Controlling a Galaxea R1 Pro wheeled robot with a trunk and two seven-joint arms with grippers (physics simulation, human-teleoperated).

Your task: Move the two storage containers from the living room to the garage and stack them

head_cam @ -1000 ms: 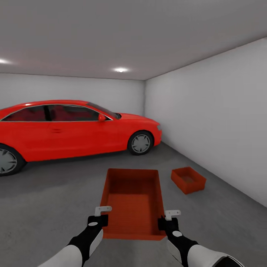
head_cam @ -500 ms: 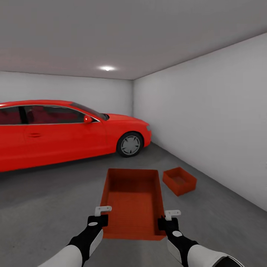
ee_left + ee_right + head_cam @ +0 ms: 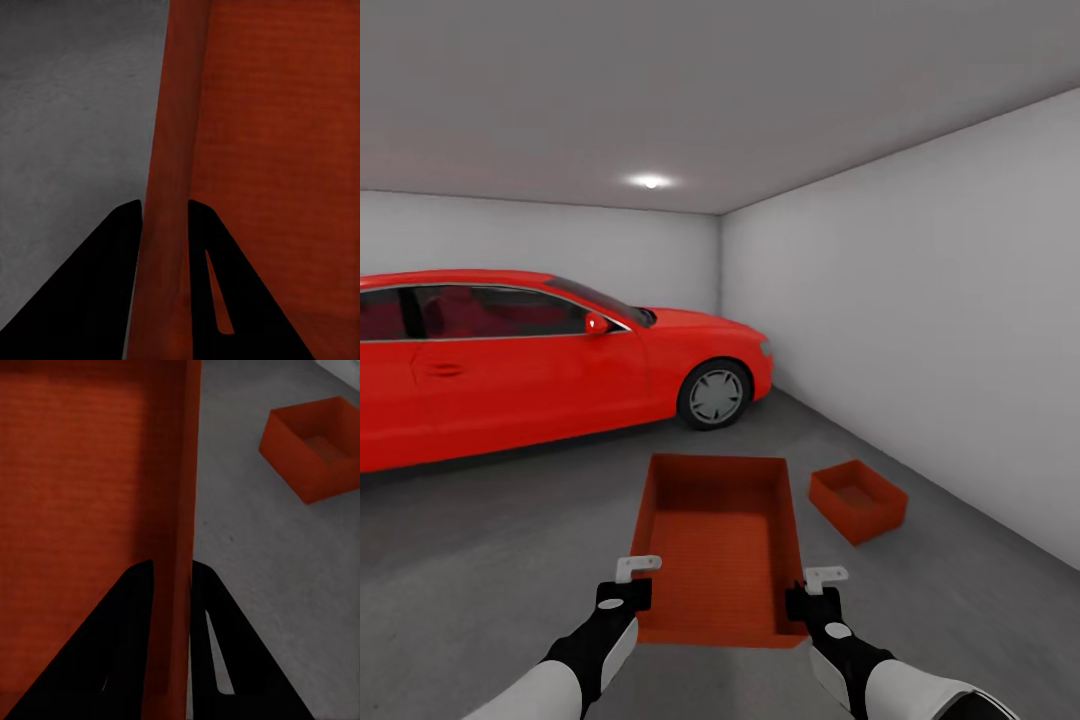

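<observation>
Red car (image 3: 540, 360) sat far left in the garage. Carried bin (image 3: 720, 545) hung over the floor (image 3: 490, 560), left claw (image 3: 628, 585) and right claw (image 3: 815, 590) each clenched on a side wall. Second bin (image 3: 858, 500) lay right, near the wall. Uneven release could tip the carried bin.

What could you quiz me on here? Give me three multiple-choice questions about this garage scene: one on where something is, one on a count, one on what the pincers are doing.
1. Where is the second container?
A. On the car's roof
B. On the concrete floor near the right wall
C. Inside the carried one

2. How many orange-red containers are in view?
A. One
B. Two
C. Four

3. What are the pincers doing?
A. Both hang open
B. One holds the car door
C. Each clamps a side wall of the carried container

Answers:
1 B: the second container sits on the floor by the white wall.
2 B: the carried container plus that one.
3 C: the left pincer and the right pincer each straddle a wall.
</observation>
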